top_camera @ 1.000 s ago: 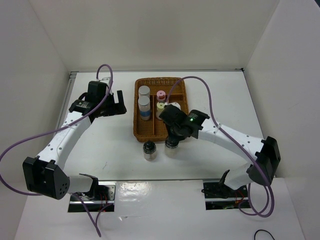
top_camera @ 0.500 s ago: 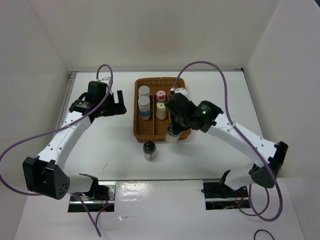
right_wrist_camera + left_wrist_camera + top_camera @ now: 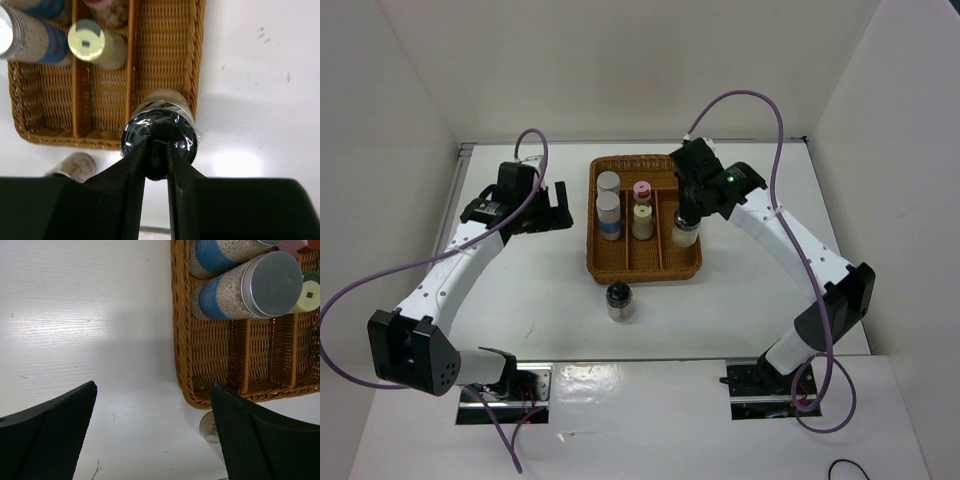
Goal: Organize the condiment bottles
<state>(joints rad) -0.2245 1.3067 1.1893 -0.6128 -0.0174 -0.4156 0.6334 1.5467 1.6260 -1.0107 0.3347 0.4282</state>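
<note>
1. At far left, the left claw (image 3: pixel 560 206) hovers over the surface (image 3: pixel 520 290) near the tray (image 3: pixel 594 262), fingers spread wide, holding nothing.
2. Rear white bottle (image 3: pixel 609 183) and front white bottle (image 3: pixel 609 212) stand in the tray's left compartment.
3. One black-capped bottle (image 3: pixel 619 300) stands upright on the surface, near the tray's front rim.
4. Pink-capped bottle (image 3: pixel 642 189) and yellow-capped bottle (image 3: pixel 642 216) occupy the middle compartment, pink behind.
5. Right claw (image 3: pixel 159 150) pinches the second black-capped bottle (image 3: pixel 159 131) by its cap, upright over the right compartment; whether it touches the tray's bottom, I cannot tell.
</note>
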